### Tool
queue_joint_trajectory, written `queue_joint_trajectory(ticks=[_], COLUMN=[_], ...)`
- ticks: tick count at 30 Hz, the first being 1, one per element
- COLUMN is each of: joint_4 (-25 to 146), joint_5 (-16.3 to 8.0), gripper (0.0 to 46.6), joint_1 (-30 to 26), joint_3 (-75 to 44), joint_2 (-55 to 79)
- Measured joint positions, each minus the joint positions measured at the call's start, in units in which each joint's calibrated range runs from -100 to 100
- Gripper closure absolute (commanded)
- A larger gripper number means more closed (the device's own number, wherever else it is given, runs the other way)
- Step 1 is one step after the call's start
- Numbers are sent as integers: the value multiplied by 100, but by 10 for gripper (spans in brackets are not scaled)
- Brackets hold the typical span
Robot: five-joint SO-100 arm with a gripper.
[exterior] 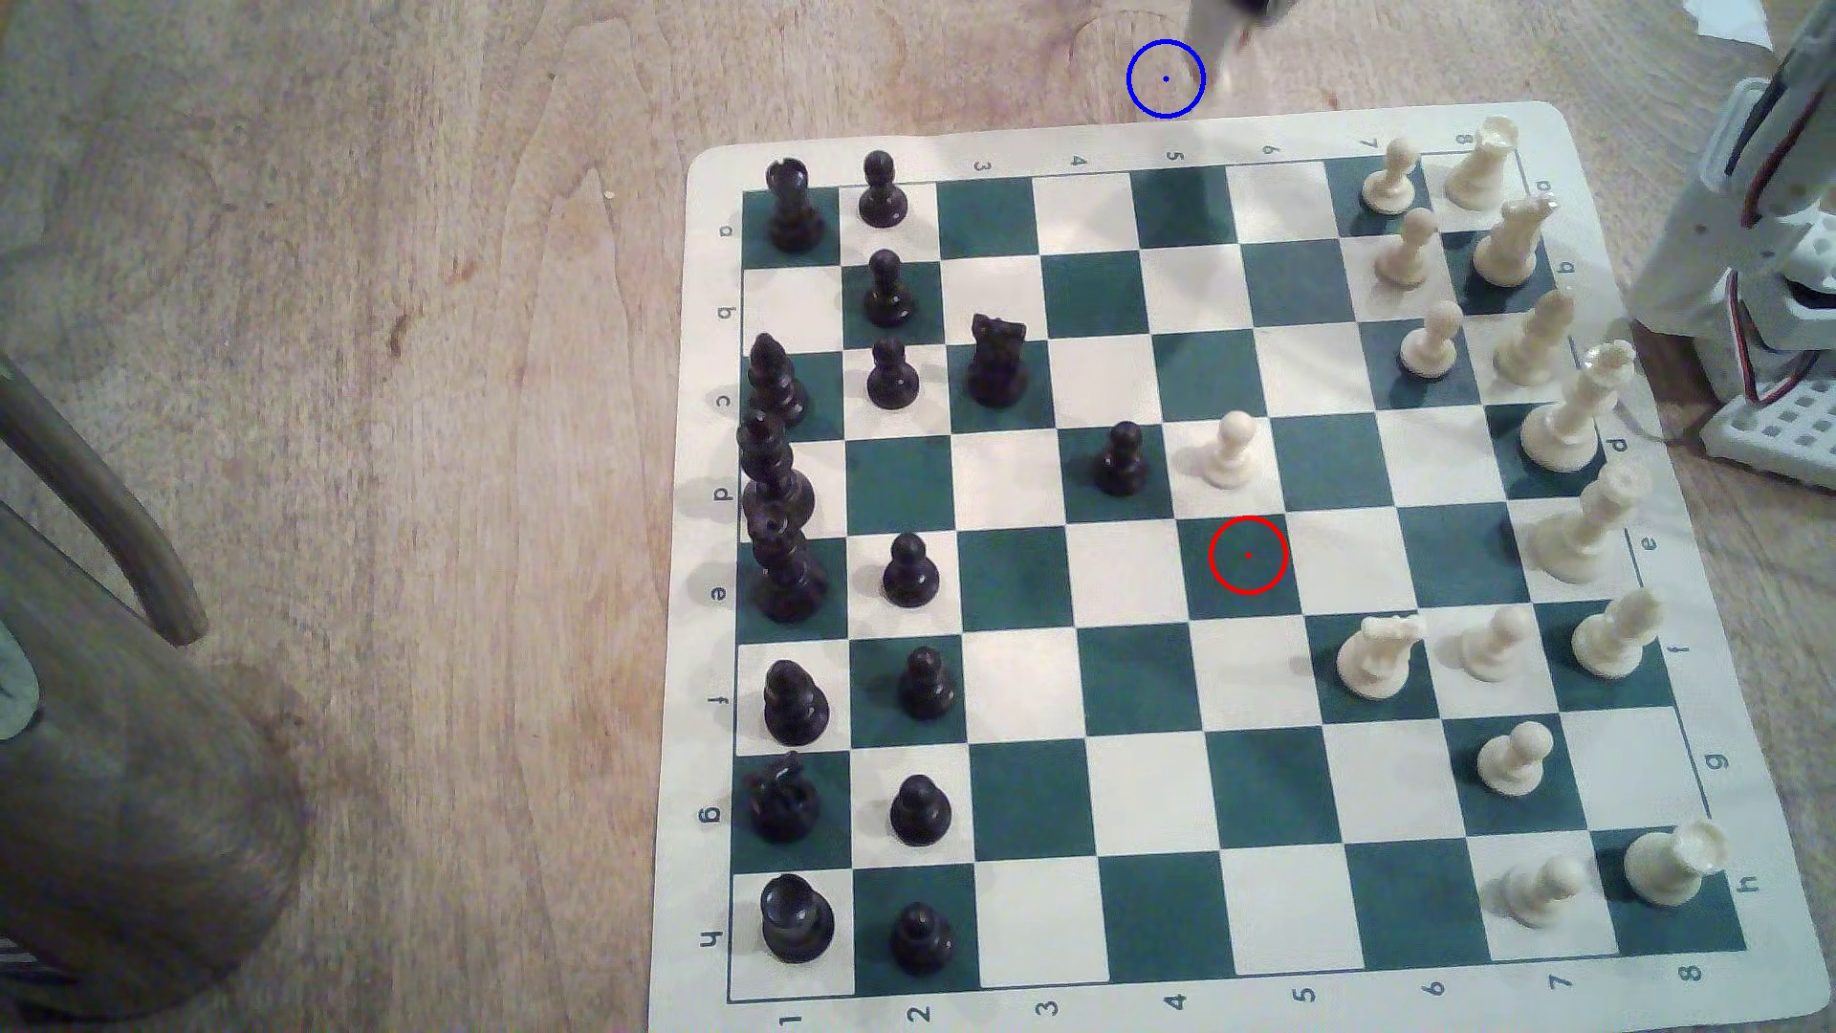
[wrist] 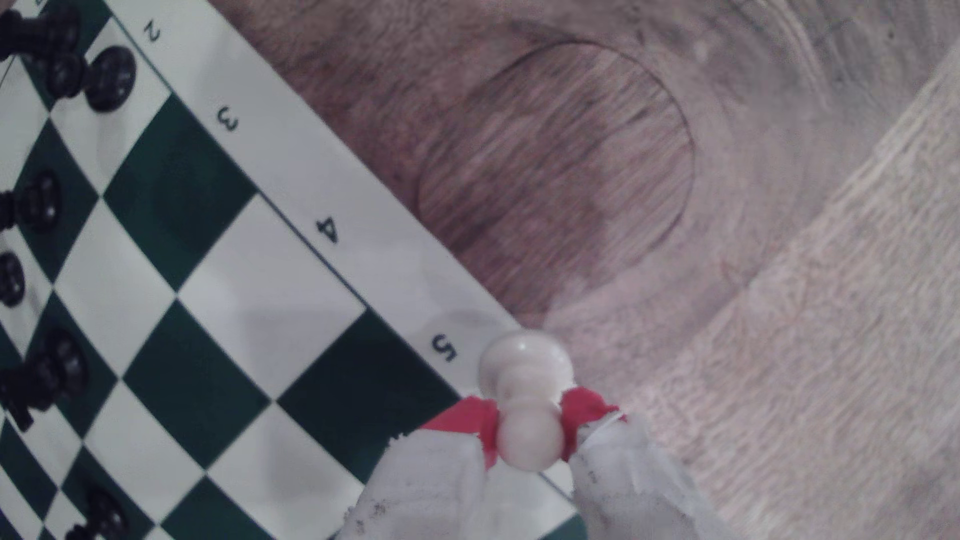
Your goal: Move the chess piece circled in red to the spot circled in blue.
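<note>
The cream-white pawn (wrist: pixel 524 389) is held by its neck, with my gripper (wrist: pixel 529 428) shut on it between red-taped fingertips (wrist: pixel 470 420). In the wrist view it hangs over the board's white border beside the number 5, right where the wood begins. In the exterior view the gripper (exterior: pixel 1232 45) and the pawn are a pale blur at the top edge, just to the exterior view's right of the blue ring (exterior: pixel 1165 78). That ring lies on bare wood beyond the board's far edge. The red ring (exterior: pixel 1248 555) sits over a dark green square with nothing on it.
The chess board (exterior: pixel 1123 139) carries black pieces along the exterior view's left and cream pieces along its right. A cream pawn (exterior: pixel 1229 452) and a black pawn (exterior: pixel 1121 459) stand mid-board. The arm's base (exterior: pixel 1768 298) rises at the right; a dark rounded object (exterior: pixel 119 745) stands at the left.
</note>
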Motion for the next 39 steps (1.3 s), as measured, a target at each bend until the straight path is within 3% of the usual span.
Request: queue_joint_trajectory(ticks=[15, 21, 27, 30, 33, 39], joint_4=[-32, -127, -207, -207, -207, -319], joint_5=[83, 103, 103, 98, 78, 73], gripper=[464, 422, 420, 335, 291, 279], joint_1=[103, 192, 192, 184, 184, 184], joint_3=[-831, -895, -895, -895, -895, -895], joint_2=[1022, 1148, 1148, 1148, 1148, 1148])
